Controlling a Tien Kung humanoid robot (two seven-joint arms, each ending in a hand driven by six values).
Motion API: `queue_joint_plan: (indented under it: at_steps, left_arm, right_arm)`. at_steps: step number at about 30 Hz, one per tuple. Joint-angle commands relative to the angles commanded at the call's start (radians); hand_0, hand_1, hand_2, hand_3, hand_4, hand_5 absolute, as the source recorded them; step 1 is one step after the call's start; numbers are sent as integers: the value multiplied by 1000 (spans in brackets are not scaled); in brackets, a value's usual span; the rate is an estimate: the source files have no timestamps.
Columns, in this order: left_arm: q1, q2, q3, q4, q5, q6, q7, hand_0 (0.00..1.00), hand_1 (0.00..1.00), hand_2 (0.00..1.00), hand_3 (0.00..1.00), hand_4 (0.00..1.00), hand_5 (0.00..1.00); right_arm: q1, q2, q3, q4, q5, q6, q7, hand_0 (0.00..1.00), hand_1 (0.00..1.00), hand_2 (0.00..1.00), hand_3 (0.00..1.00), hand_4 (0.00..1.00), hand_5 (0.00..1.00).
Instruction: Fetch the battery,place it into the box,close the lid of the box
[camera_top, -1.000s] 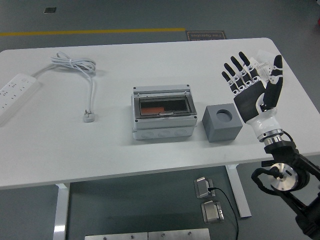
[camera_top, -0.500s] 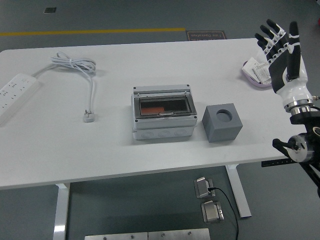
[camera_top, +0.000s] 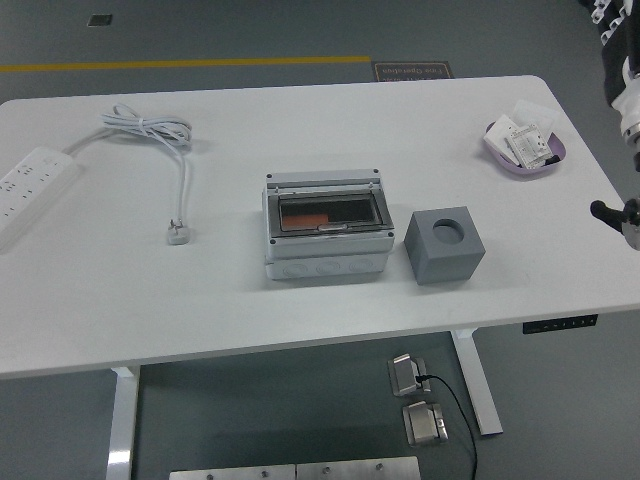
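Right of the purple dish (camera_top: 525, 152), the right hand (camera_top: 622, 45) is cut off by the picture's edge, its fingers hidden, and the dish's white packets (camera_top: 528, 141) are too small to identify.

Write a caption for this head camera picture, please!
Closed grey box mid-table, grey cube beside it, right hand at the edge.

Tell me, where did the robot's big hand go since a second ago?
The right hand swung up and away to the right; only a bit shows at the top right corner now. It took hold of nothing. The box, grey block, purple dish and power strip stayed put.
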Motion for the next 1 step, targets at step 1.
queue_joint_plan:
  at_steps: [1]
  left_arm:
    - [-1, 1, 0, 0, -1, -1, 1, 647, 695, 677, 636, 674, 223]
  right_arm:
    - [9, -3, -2, 0, -2, -6, -9, 932, 805, 813, 833, 920, 921]
